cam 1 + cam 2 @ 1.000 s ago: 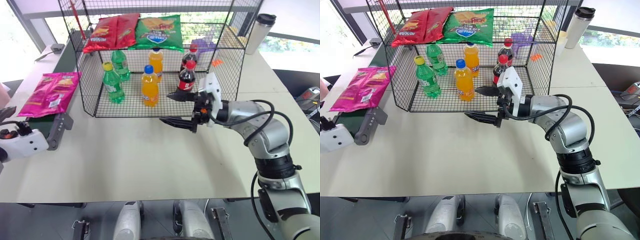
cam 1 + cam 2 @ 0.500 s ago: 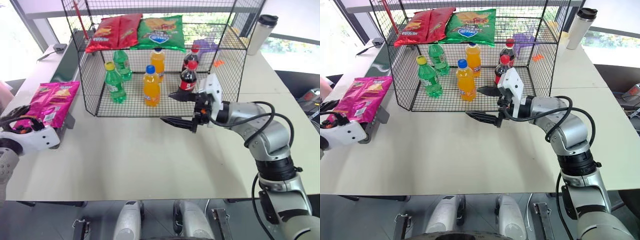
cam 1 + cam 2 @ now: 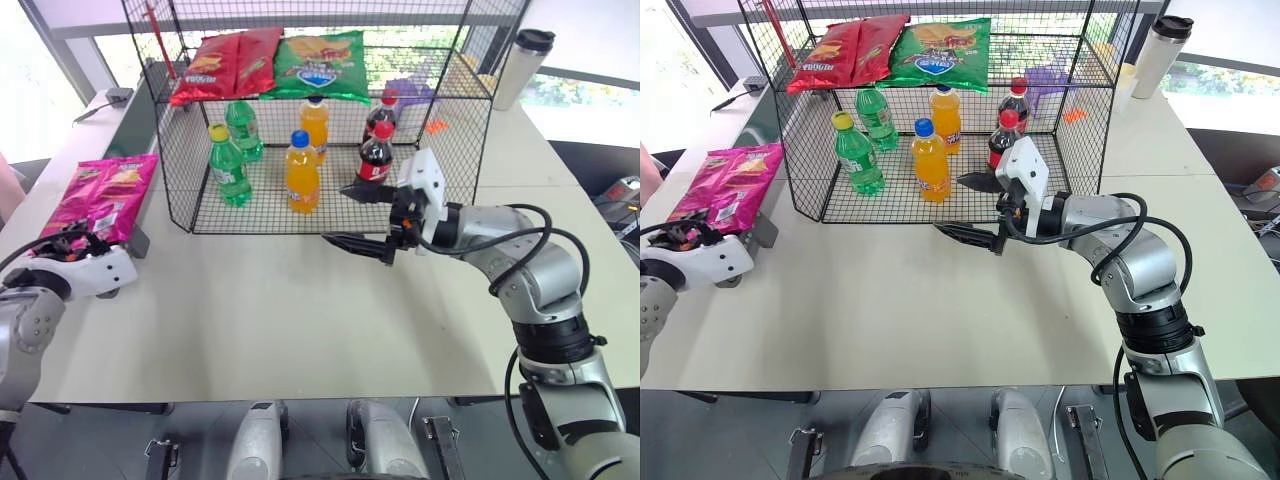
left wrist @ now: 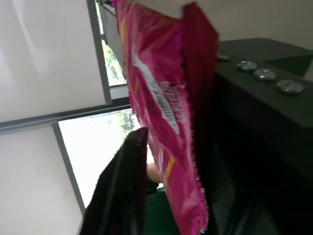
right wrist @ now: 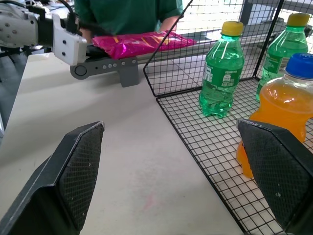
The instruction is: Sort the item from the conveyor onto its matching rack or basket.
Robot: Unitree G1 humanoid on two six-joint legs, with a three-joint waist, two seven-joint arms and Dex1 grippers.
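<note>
Left gripper (image 3: 62, 243): I see it closing on the pink chip bag's (image 3: 103, 193) near edge;
Right gripper (image 3: 362, 218): released, hovering before the wire rack (image 3: 470, 110)

Left gripper (image 3: 678, 236) held low at nine o'clock, fingers (image 4: 128, 181) closing around the near edge of the magenta chip bag (image 3: 100, 194). Right gripper (image 3: 362, 219) levelled at centre, aimed toward nine o'clock, jaws spread wide, holding nothing.

Soda bottles (image 3: 302, 172), steel tumbler (image 3: 522, 67)
</note>
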